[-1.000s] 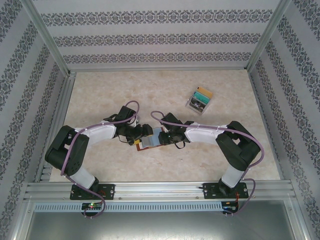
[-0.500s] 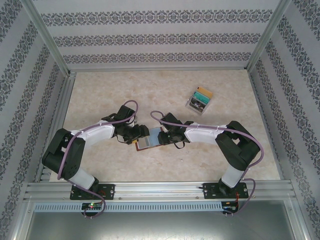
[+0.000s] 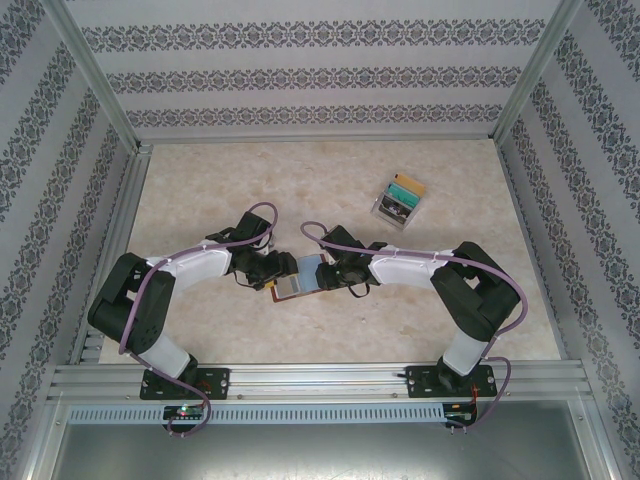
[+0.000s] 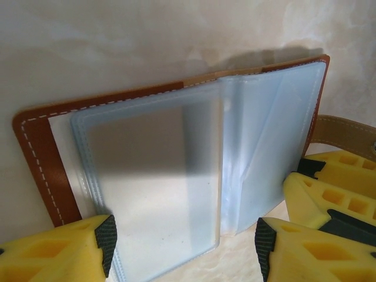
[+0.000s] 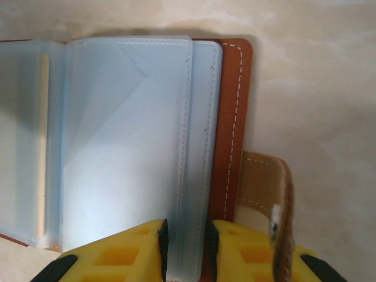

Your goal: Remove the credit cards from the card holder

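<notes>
Patterned wallpaper on three sides, pale marbled worktop [image 3: 200, 180] below. Toward the middle of its near edge, between the two arms: brown card holder [image 3: 298, 282], spread open flat, pale blue sleeves [image 4: 258, 135] fanned out. Right gripper [image 5: 187, 249] part open, jaws astride the outer edge of a sleeve page just beside the snap tab [image 5: 264, 194]. Left gripper [image 4: 182, 247] partly closed, jaws straddling the other half's sleeve, one pad at its edge, the other just beside it, nothing pinched. Inside that sleeve, what looks like a grey card [image 4: 147, 176], fully pocketed. By this reading, opening done, pulling not yet begun. Left to do: nip a card edge, slide it free, repeat for each of the rest. Well apart, toward the far right corner, a clear box [image 3: 400, 198] of coloured cards.
</notes>
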Robot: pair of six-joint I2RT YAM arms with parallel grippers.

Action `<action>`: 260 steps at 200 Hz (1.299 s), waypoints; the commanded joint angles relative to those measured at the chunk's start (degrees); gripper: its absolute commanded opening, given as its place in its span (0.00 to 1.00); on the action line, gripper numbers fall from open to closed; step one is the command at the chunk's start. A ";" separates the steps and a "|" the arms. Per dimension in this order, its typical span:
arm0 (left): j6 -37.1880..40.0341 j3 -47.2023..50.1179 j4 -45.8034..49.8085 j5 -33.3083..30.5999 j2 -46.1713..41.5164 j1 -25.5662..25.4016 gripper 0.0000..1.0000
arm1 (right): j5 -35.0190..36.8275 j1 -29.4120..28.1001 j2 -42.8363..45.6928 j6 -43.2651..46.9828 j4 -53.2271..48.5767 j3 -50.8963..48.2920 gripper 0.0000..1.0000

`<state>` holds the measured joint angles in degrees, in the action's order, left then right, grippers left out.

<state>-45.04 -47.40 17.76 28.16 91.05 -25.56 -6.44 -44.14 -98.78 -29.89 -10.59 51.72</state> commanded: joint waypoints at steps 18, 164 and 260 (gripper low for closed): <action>0.88 -0.69 3.14 -1.93 0.72 -0.82 0.65 | -0.51 -0.86 -2.11 -0.92 -1.28 -1.19 0.29; -1.51 0.02 -5.67 5.19 3.88 -1.40 0.69 | -0.90 -1.30 -2.25 -1.12 -1.31 -1.28 0.29; -1.75 -0.13 -9.35 7.69 3.48 -2.22 0.77 | -0.76 -1.65 -1.85 -1.40 -1.06 -1.80 0.29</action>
<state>-46.19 -47.51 10.85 34.13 93.51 -26.57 -6.20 -44.42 -98.83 -30.15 -10.41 51.68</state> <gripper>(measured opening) 0.764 0.288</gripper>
